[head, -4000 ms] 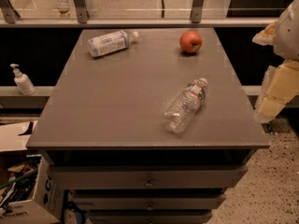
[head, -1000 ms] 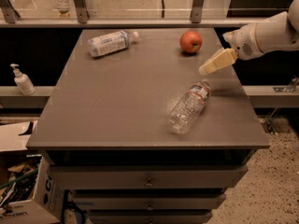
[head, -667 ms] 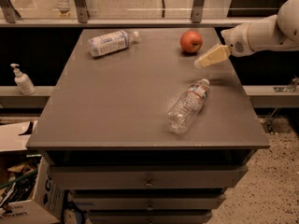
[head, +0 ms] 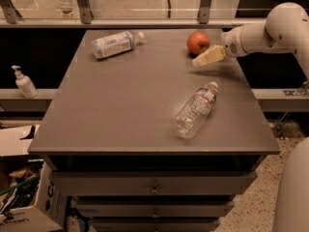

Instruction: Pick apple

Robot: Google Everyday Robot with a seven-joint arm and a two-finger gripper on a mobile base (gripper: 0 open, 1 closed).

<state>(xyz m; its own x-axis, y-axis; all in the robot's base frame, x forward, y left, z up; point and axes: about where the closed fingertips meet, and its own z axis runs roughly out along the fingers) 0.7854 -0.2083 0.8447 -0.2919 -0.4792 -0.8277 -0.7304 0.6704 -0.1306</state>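
A small round red apple point(head: 197, 43) with a yellowish patch sits on the grey table point(head: 130, 105) near its far right corner. My gripper point(head: 206, 57) reaches in from the right on a white arm. Its tip hovers just to the right of and in front of the apple, close to it but apart from it.
A clear plastic bottle point(head: 195, 109) lies on its side on the table's right half, in front of the gripper. A white-labelled bottle point(head: 116, 43) lies at the far left. A soap dispenser point(head: 23, 82) stands on a ledge at left. Drawers sit below the tabletop.
My arm has come in from the right edge and the gripper has moved left and towards the back, closer to the apple. The apple and bottles have not moved.
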